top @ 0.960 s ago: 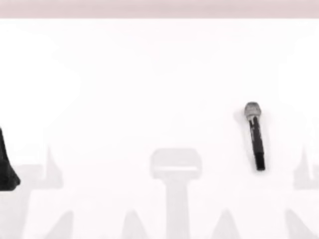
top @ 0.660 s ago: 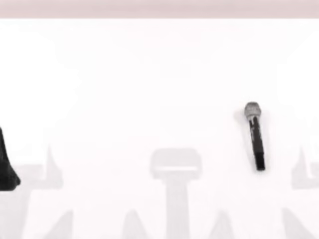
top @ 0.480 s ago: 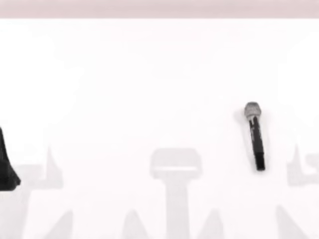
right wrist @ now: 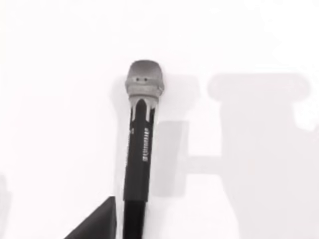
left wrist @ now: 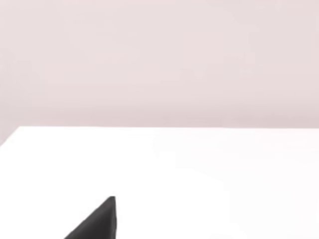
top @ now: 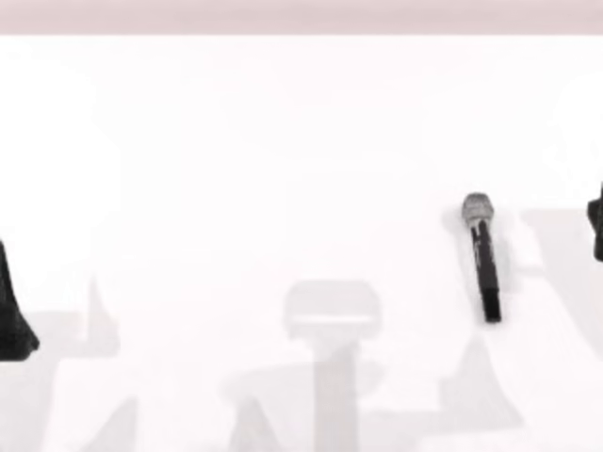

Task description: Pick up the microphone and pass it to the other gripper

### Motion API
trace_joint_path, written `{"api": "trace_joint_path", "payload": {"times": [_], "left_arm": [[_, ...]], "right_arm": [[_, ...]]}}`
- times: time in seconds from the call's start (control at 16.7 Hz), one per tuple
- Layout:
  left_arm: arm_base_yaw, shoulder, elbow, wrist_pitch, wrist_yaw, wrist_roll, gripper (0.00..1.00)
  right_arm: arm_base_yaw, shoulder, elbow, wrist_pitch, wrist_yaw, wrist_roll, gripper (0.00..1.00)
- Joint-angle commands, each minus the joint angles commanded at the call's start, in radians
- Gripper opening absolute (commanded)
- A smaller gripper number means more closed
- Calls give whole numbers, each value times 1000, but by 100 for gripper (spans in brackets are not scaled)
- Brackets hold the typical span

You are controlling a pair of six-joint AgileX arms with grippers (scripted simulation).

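Microphone lies flat on table's right side, long axis head-far to handle-near, just inboard of my right gripper; finger state indeterminate; left gripper parked far left.

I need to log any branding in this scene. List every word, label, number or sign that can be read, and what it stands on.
Microphone handle: one small line of pale print running along the black handle, too blurred to read.
Microphone's grey mesh head: no text.
Table: no text or signs.
Left gripper and right gripper: no markings visible.
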Motion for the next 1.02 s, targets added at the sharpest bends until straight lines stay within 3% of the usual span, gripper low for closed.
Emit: {"api": "trace_joint_path", "payload": {"times": [0.54,1.02], "left_arm": [[0,0,0,0,0,0,100],[0,0,0,0,0,0,100]], "right_arm": [[144,763,562,-365,-10,160,100],[174,908,661,-460,-5,192,100]]}}
